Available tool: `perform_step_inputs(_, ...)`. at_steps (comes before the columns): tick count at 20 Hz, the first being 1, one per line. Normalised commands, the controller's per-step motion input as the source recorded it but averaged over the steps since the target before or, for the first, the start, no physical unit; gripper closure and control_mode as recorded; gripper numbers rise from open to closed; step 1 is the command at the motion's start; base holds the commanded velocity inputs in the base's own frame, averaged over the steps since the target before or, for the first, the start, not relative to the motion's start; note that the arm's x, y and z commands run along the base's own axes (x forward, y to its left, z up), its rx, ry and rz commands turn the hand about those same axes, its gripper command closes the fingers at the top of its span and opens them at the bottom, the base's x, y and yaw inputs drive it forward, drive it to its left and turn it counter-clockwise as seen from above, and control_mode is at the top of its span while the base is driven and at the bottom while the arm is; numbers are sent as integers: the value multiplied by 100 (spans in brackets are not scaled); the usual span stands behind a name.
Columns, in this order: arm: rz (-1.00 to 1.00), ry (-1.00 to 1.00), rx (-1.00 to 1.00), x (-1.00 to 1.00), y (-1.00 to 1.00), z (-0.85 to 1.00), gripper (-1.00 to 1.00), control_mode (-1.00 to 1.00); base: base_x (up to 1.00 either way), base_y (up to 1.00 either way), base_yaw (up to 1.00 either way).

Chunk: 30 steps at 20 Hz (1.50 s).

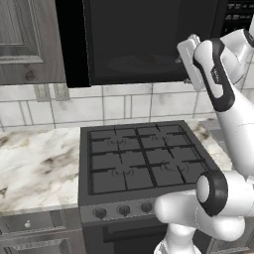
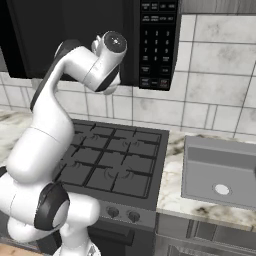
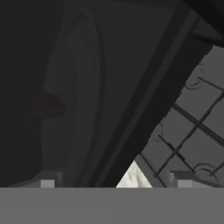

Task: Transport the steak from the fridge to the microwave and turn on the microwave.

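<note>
With the two-finger gripper (image 3: pixel 116 183) spread wide and empty, its knuckles could rattle the wide black microwave's (image 1: pixel 149 39) glass, missing the black button panel (image 2: pixel 159 42) upper right.

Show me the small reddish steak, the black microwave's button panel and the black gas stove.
Small reddish steak (image 3: pixel 49 106): hand view, dim centre behind glass.
Black microwave's button panel (image 2: pixel 159 45): right base view, keypad middle.
Black gas stove (image 1: pixel 141 158): left base view, central grate.

White tiled wall (image 1: pixel 124 106), marble counter (image 1: pixel 34 168)
</note>
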Motion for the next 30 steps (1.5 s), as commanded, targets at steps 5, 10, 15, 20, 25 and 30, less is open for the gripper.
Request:
perform_step_inputs(5, 7, 0, -2, 26, 16, 0, -100, -100, 0, 0, 0)
perform_step_inputs(10, 0, 0, -1, 1, 11, -2, -100, -100, 0, 0, 0)
perform_step_inputs(15, 0, 1, 0, -10, 3, -4, -100, -100, 0, 0, 0)
perform_step_inputs(20, 0, 0, 0, -47, 0, 0, -100, -100, 0, 0, 0)
perform_step_inputs(25, 0, 0, 4, -67, -1, 0, -100, -100, 0, 0, 0)
perform_step_inputs(30, -2, 1, 4, -71, -4, -1, -100, -100, 0, 0, 0)
